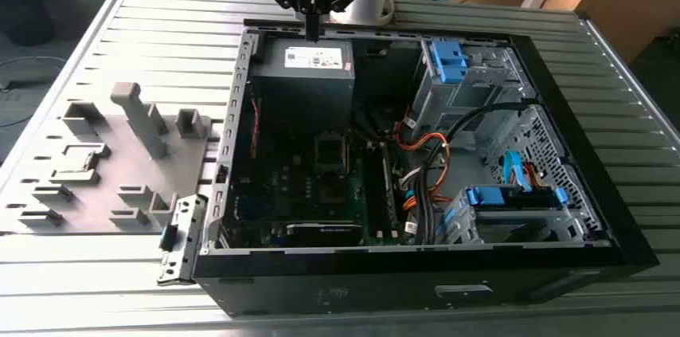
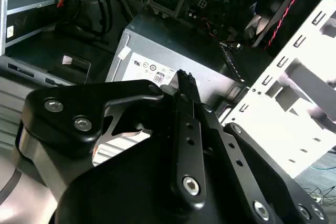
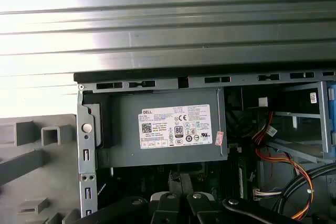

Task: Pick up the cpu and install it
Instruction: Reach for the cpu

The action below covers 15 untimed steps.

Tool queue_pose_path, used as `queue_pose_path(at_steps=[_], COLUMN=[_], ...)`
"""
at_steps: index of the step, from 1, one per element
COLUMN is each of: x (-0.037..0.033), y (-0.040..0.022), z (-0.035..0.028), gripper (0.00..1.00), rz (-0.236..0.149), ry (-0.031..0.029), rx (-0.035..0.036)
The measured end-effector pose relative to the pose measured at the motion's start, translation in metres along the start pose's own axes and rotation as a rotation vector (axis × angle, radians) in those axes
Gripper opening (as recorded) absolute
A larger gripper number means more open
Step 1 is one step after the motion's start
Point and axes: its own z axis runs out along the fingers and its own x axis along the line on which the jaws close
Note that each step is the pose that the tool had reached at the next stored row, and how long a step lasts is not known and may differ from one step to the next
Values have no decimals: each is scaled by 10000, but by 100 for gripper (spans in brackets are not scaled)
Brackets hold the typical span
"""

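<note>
One open case [image 1: 425,273] lies on the slatted worktop [image 1: 107,289], a grey tray [image 1: 95,178] beside it, the socket frame [image 1: 331,150] mid-board inside. Farther off, the claw [image 1: 314,33] hangs clenched over the power supply [image 1: 308,74] at the case's far end, so the socket lies nearward of it. Where the cpu sits I cannot tell.

Open computer case [image 1: 425,261] on slatted table [image 1: 85,289]; grey power supply [image 1: 308,66] and orange cables [image 1: 420,146] inside; grey holder tray [image 1: 95,162] beside.
</note>
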Motion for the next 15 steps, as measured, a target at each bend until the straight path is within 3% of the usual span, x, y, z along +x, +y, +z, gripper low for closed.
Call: queue_pose_path(at_steps=[15], x=[61], y=[-4], z=[-2], gripper=[11], rz=[0], ry=[0], rx=[0])
